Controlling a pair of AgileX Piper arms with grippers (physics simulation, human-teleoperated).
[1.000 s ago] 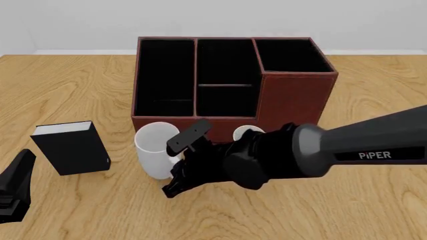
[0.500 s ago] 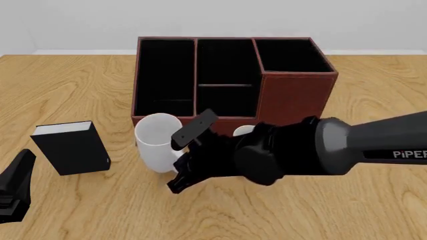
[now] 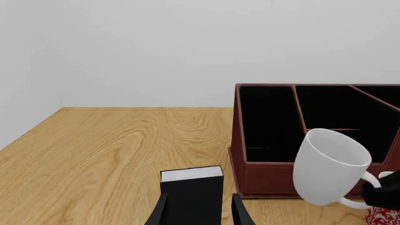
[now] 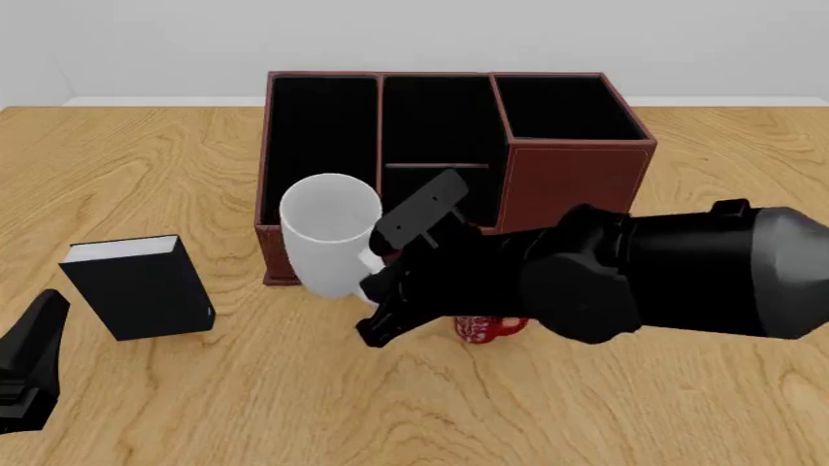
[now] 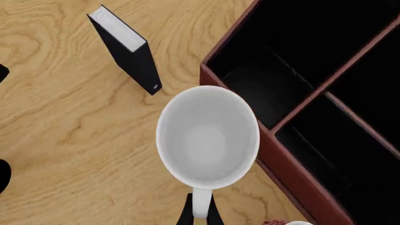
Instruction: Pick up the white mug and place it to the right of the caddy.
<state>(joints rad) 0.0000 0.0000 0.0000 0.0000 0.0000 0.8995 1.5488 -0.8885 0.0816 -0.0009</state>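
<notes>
1. The right pincer (image 4: pixel 388 282) is clenched on the handle of the white mug (image 4: pixel 330 233), which hangs tilted in the air just ahead of it, before the caddy (image 4: pixel 570 184).
2. Risk, as I judge: held only by the handle, the mug can swing and knock the caddy wall or the red mug (image 4: pixel 486 328) below the pincer.
3. The right wrist view shows the fingertips (image 5: pixel 198 216) pinching the handle; the front view hides this.
4. The left pincer (image 3: pixel 198 216) is released, far aside, near the black book (image 4: pixel 136 284).

You are working at a light wooden table (image 4: pixel 155 175) with wavy grain, and it is filling most of your front view. Behind it a plain pale grey wall (image 4: pixel 414 39) is meeting a white baseboard (image 4: pixel 155 101), under soft, even light.
</notes>
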